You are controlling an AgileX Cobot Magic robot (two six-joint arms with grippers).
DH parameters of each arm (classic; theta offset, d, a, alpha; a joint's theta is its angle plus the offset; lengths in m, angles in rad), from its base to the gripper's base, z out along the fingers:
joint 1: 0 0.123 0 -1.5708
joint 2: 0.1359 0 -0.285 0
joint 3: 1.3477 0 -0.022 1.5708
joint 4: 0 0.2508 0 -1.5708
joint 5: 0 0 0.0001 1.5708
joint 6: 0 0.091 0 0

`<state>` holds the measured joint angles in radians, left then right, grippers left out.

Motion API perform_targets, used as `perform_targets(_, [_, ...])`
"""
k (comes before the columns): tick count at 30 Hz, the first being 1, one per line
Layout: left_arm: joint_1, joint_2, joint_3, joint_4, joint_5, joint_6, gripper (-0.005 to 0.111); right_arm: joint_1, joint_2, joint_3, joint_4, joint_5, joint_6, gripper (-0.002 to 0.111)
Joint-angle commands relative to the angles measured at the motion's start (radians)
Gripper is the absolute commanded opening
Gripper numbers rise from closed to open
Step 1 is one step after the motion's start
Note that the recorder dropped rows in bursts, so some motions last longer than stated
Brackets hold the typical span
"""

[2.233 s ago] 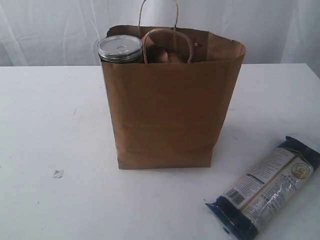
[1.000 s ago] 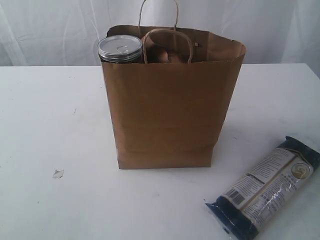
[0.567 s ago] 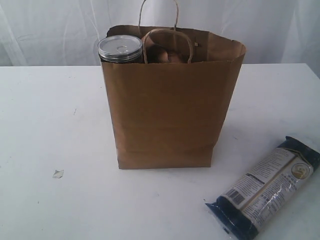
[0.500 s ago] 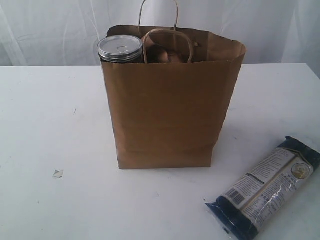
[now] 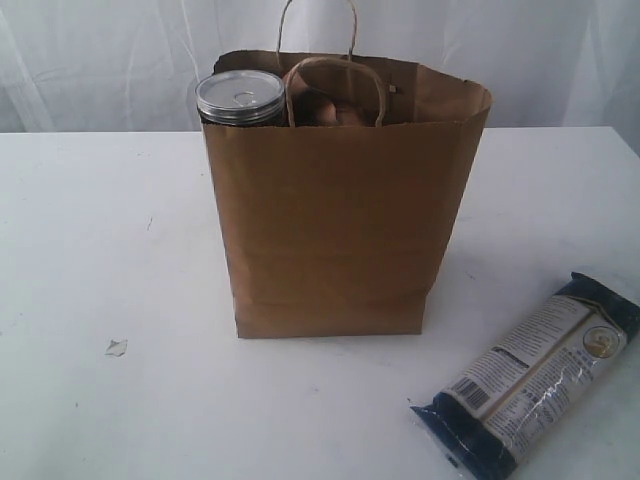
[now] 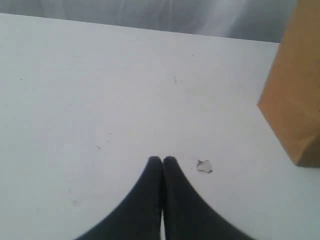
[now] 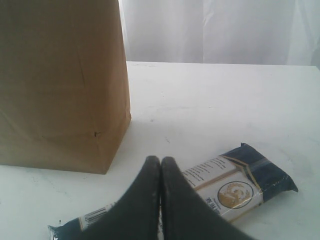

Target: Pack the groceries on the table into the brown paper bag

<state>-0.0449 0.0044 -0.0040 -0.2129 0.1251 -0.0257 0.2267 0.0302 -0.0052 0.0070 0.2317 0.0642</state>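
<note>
Jaws of left gripper (image 6: 162,160) and right gripper (image 7: 160,160) closed, empty; long dark-blue plastic packet (image 5: 530,385) lies right of tall kraft-brown paper bag (image 5: 340,220).

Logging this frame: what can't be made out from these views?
Exterior view: the brown paper bag front wall hides whatever sits below the silver pull-tab can top.
Right wrist view: the right gripper covers the long dark-blue packet middle; its print is too small to read.
Exterior view: the scrap on the table is too small to identify.

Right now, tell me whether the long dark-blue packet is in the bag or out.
Out. The long dark-blue packet lies flat on the table, apart from the brown paper bag.
</note>
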Motion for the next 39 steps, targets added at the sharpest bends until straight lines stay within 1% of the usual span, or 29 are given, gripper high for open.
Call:
perform_targets(1, [0.094,-0.004,0.004,-0.002,0.007,0.0,0.0,-0.009,-0.004,0.005,0.001,-0.002,0.001,0.0])
perform_targets(4, [0.145,-0.004,0.004,-0.002,0.007,0.0,0.0,-0.009,-0.004,0.005,0.001,-0.002,0.001,0.0])
perform_targets(6, [0.164,-0.004,0.004,-0.002,0.007,0.0,0.0,-0.009,-0.004,0.005,0.001,-0.002,0.001,0.0])
perform_targets(13, [0.172,-0.004,0.004,-0.002,0.007,0.0,0.0,-0.009,-0.004,0.005,0.001,-0.015,0.001,0.0])
perform_targets(14, [0.172,-0.004,0.004,-0.002,0.007,0.0,0.0,-0.009,-0.004,0.005,0.004,-0.039,0.006,0.0])
perform_targets(18, [0.172,-0.004,0.004,-0.002,0.007,0.0,0.0,-0.009,-0.004,0.005,0.098,-0.194,0.244,0.0])
perform_targets(20, [0.172,-0.004,0.004,-0.002,0.007,0.0,0.0,-0.009,-0.004,0.005,0.098,-0.253,0.332,0.0])
perform_targets(23, [0.172,-0.004,0.004,-0.002,0.007,0.0,0.0,-0.009,-0.004,0.005,0.098,-0.402,0.427,0.0])
perform_targets(27, [0.172,-0.004,0.004,-0.002,0.007,0.0,0.0,-0.009,-0.004,0.005,0.098,-0.593,0.616,0.0])
perform_targets(30, [0.172,-0.004,0.004,-0.002,0.007,0.0,0.0,-0.009,-0.004,0.005,0.098,-0.661,0.631,0.0])
perform_targets(32, [0.172,-0.004,0.004,-0.002,0.007,0.0,0.0,-0.009,-0.004,-0.002,0.096,-0.627,0.631,0.0])
perform_targets(33, [0.172,-0.004,0.004,-0.002,0.007,0.002,0.0,-0.009,-0.004,-0.023,0.094,-0.576,0.631,0.0])
perform_targets(35, [0.172,-0.004,0.004,-0.002,0.007,0.002,0.0,-0.009,-0.004,-0.093,0.094,-0.381,0.609,0.0])
perform_targets(36, [0.172,-0.004,0.004,-0.002,0.007,0.002,0.0,-0.009,0.001,-0.139,0.094,-0.267,0.579,0.0])
perform_targets(39, [0.172,-0.004,0.004,-0.002,0.007,0.002,0.0,-0.009,0.042,-0.281,0.068,-0.014,0.453,0.0])
